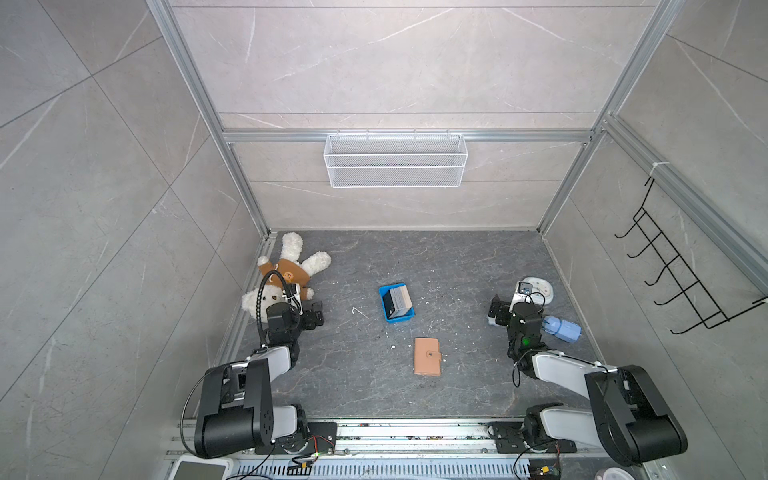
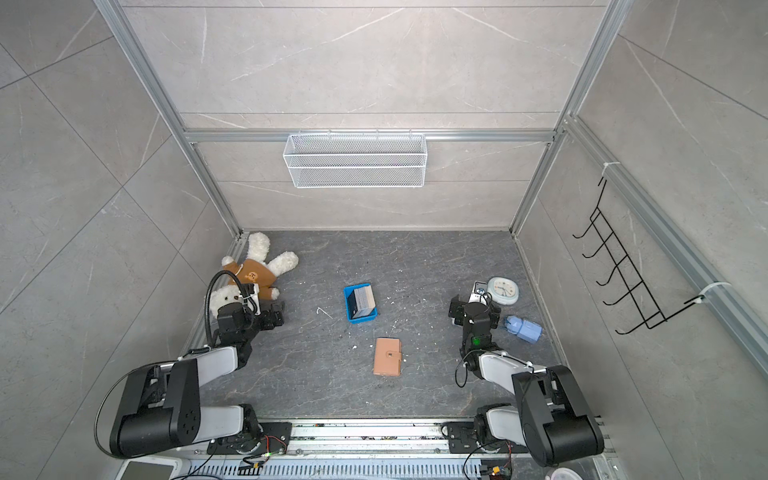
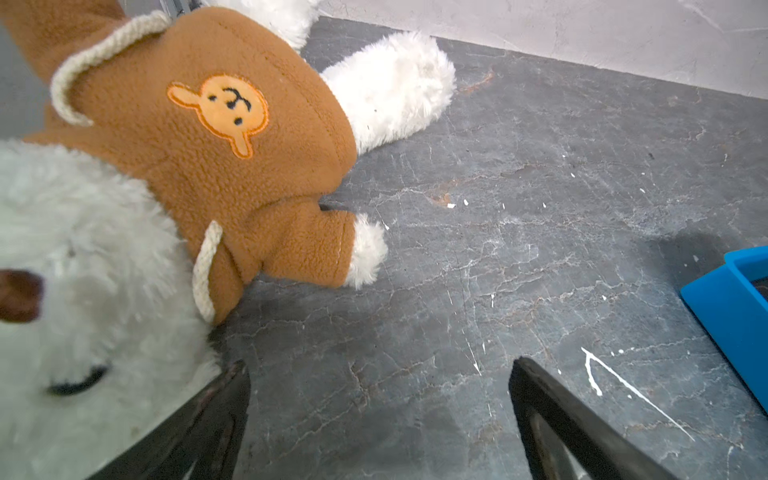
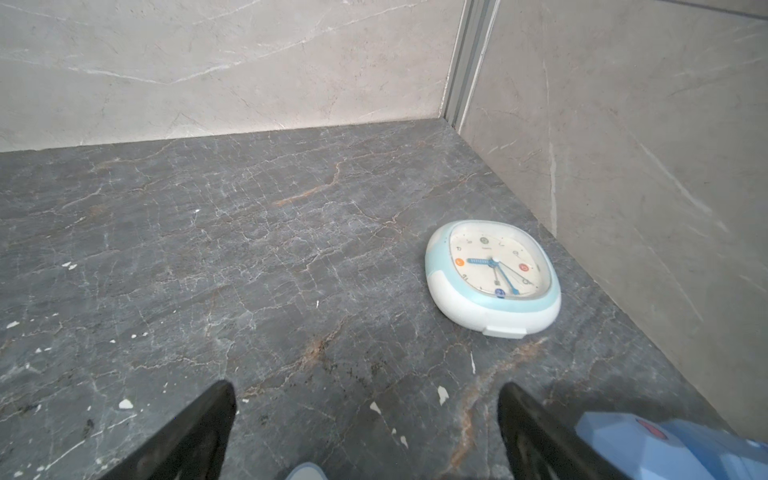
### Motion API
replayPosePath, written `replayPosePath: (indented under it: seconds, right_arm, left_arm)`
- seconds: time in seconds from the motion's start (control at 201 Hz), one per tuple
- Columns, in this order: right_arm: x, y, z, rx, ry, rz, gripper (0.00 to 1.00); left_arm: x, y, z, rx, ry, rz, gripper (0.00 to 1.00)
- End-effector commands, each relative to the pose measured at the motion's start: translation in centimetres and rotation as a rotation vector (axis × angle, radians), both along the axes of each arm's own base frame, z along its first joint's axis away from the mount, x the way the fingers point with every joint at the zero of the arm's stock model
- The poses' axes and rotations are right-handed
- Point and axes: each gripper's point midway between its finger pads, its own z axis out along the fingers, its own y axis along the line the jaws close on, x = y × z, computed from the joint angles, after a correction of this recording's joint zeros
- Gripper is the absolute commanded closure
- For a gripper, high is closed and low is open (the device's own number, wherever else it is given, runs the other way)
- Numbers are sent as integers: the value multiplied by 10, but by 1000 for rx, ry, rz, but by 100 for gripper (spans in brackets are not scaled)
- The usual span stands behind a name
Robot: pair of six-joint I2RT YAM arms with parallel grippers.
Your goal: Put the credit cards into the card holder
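Noted left gripper (image 3: 380, 365), right gripper (image 4: 368, 385) both wide open, empty; likely to drag several tight-packed credit cards (image 1: 401, 301) or tip the blue tray (image 1: 400, 320), with card holder (image 1: 427, 356) snapped shut.

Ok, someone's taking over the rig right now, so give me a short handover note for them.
Left gripper: open, empty, beside the plush bear.
Right gripper: open, empty, near the clock.
Credit cards: stacked on edge in the blue tray, between the arms.
Card holder: closed, lying flat, nearer the arm bases than the tray.
Done: nothing yet. Left: open the holder, put every card in.
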Motion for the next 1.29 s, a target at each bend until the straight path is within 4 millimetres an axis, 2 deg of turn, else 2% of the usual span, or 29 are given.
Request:
replayPosePath:
  seconds: [0.0,0.115,0.164,0.214,0.299,0.528,0.682,0.772,0.846,0.996,1.071,1.175,1.29]
  right_arm:
    - [10,-3,10,21,-93,19,0]
    - [14,-7,-2,64,-99,49,0]
    - [15,-7,-8,70,-90,50,0]
    - [19,-3,-6,64,-118,80,0]
    - [22,3,-11,63,-60,114,0]
    - [26,-2,-12,54,-49,87,0]
    - [26,-2,-13,54,-45,85,0]
    - [26,-1,-12,54,-47,87,0]
    - [26,-2,-13,54,-45,85,0]
    - [26,-1,-12,56,-49,87,0]
    - [27,2,-12,55,-48,111,0]
    - [32,20,-16,51,-13,221,0]
    - [33,21,-15,50,-13,223,0]
  left_arm:
    - [22,-3,21,10,-124,-64,2]
    - [21,-5,19,10,-108,-77,4]
    - [22,-7,20,11,-110,-87,0]
    - [23,-5,19,16,-97,-82,0]
    - [24,-5,18,21,-94,-81,0]
    - [24,6,6,73,-83,32,0]
    - [23,5,8,67,-103,31,0]
    - [24,11,7,74,-93,65,0]
    - [24,11,7,71,-93,63,0]
    - [21,-11,10,60,-120,-71,0]
    - [21,-11,9,59,-117,-70,0]
    - [21,-11,9,60,-118,-70,0]
    - [21,-11,10,61,-120,-69,0]
